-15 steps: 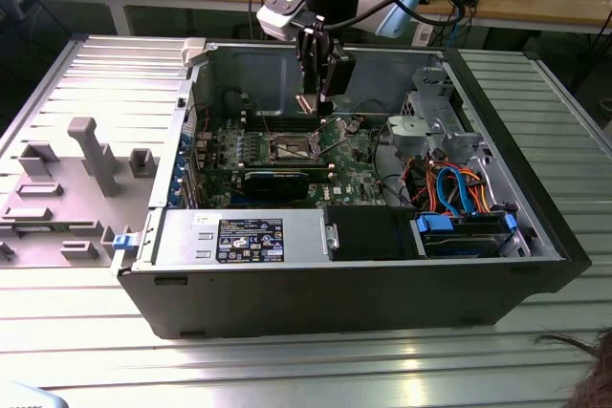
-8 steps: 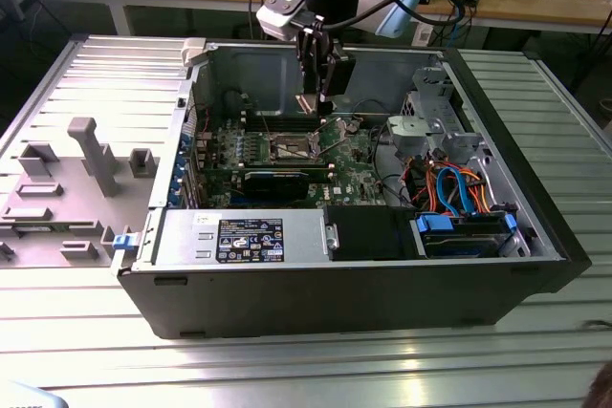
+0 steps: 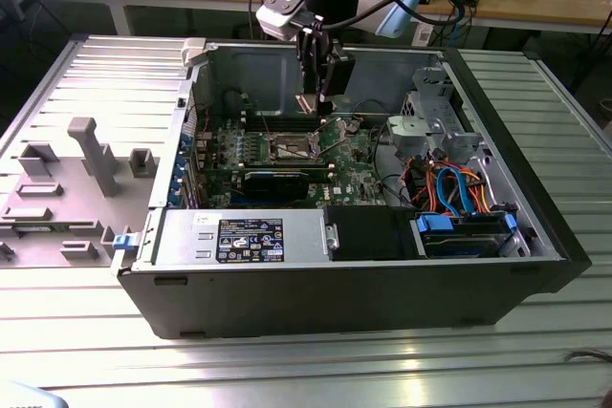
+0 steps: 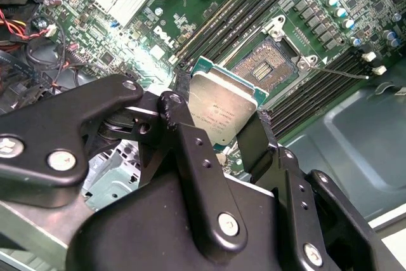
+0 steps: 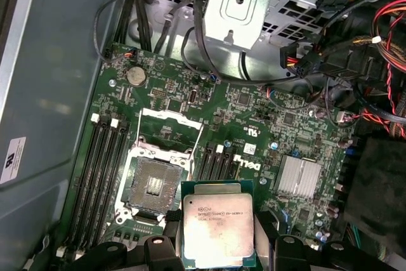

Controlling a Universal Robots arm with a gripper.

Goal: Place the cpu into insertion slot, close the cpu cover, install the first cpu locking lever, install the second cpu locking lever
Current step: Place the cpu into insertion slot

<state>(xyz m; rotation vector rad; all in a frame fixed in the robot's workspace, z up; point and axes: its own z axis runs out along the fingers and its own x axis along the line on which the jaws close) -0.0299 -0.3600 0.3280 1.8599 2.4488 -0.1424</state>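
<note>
The cpu (image 5: 217, 223) is a thin square chip with a pale metal face, and my gripper (image 5: 217, 236) is shut on it by two opposite edges. Seen in the exterior view, the gripper (image 3: 316, 100) hangs inside the open computer case, above the green board. The insertion slot (image 5: 154, 185) lies open beside and below the chip, its dark centre bare. In the second wrist view the cpu (image 4: 222, 109) sits between the black fingers (image 4: 184, 141), apart from the insertion slot (image 4: 266, 65). The cpu cover (image 5: 170, 113) is swung up off the socket, and the cpu cover (image 3: 337, 131) stands tilted.
Long memory slots (image 5: 101, 176) flank the socket. A finned heat sink (image 5: 298, 176), a metal drive cage (image 3: 435, 121) and bundled cables (image 3: 449, 188) stand nearby. The case walls (image 3: 249, 74) ring the board. A grey fixture block (image 3: 86, 155) sits at the exterior view's left.
</note>
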